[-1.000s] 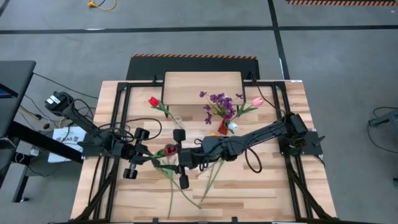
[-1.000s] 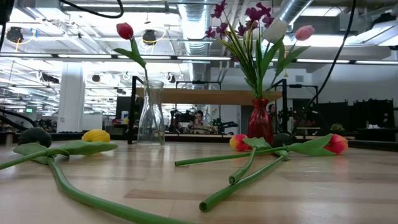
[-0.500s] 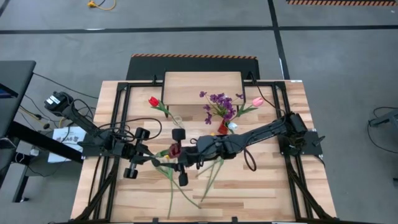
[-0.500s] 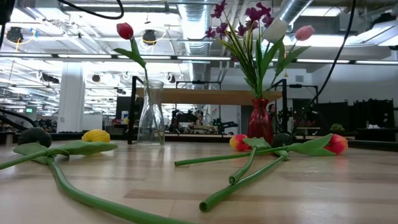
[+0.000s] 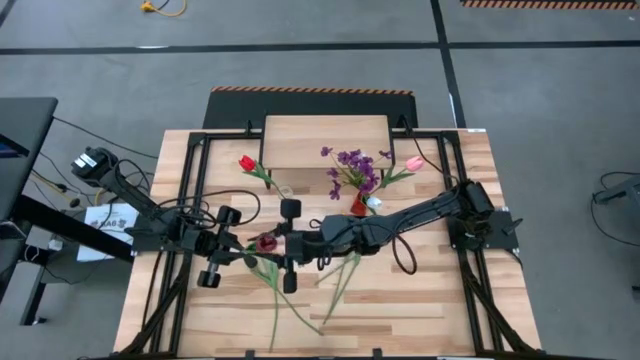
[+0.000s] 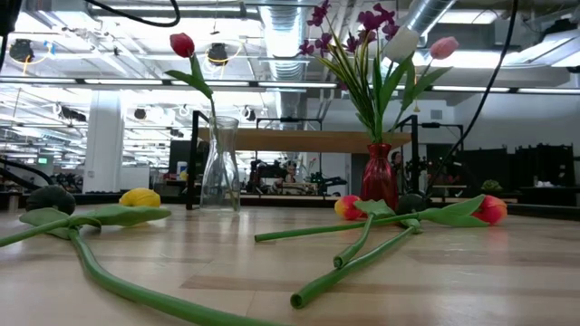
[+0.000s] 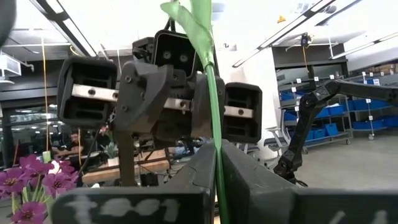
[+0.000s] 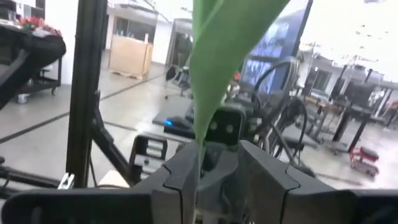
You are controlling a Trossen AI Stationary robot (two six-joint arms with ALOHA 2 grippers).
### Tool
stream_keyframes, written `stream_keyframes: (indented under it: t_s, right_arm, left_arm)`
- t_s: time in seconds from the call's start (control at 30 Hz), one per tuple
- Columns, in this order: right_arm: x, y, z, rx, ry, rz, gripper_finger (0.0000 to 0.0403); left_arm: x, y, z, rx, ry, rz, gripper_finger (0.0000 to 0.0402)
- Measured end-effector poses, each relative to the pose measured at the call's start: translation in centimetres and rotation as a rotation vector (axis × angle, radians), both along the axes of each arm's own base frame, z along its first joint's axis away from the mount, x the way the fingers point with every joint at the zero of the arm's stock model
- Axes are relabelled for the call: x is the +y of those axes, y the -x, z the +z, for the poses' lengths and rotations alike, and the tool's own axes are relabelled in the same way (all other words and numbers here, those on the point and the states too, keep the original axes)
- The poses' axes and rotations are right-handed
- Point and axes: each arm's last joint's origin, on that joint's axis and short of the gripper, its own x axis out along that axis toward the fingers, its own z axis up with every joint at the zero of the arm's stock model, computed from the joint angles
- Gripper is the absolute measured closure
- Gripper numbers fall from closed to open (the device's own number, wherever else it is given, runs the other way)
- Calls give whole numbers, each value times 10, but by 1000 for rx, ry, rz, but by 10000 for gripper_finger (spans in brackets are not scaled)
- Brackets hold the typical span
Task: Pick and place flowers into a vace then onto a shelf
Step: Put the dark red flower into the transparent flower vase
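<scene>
A dark red tulip [image 5: 265,242] is held high above the table between my two grippers. My left gripper [image 5: 238,246] comes from the table's left and is shut on its green stem [image 7: 214,124]. My right gripper [image 5: 281,245] faces it from the right, fingers a little apart, with the tulip's leaf [image 8: 227,56] running down into the gap. A clear vase [image 6: 220,172] holds one red tulip [image 6: 182,43]. A red vase [image 6: 379,174] holds a purple sprig plus white and pink tulips. The shelf [image 5: 325,142] stands at the far middle. Neither gripper shows in the low view. My left gripper pinches the tulip's stem [image 7: 216,167] between its two fingers, coming from the table's left and slanting upward. The fingers lie across the stem, which rises out of them, lifted clear of the table. My right gripper touches the tulip where the leaf narrows into the stem [image 8: 199,149]. That part lies along one finger's inner side [image 8: 186,168]. The other finger [image 8: 261,174] stands apart from it.
Loose flowers lie on the table's near half: a yellow tulip [image 6: 140,197], a dark one [image 6: 50,197], an orange one [image 6: 347,207] and a red one [image 6: 490,209], their long stems [image 6: 353,263] crossing the wood. A black frame [image 5: 195,200] edges the table.
My right gripper has turned a little at the wrist and shifted slightly toward the far edge. The dark red tulip's head has moved a little toward my left gripper.
</scene>
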Motion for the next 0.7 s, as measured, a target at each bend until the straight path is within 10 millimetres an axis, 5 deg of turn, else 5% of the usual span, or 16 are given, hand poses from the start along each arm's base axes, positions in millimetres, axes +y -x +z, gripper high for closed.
stream_keyframes:
  t_s: [0.5, 0.7]
  right_arm:
    - [1, 1, 3, -35, 1, 3, 300]
    - [1, 1, 3, -34, 2, 5, 375]
  left_arm:
    - [0, 0, 0, 3, -2, 1, 401]
    - [0, 0, 0, 7, 7, 8, 401]
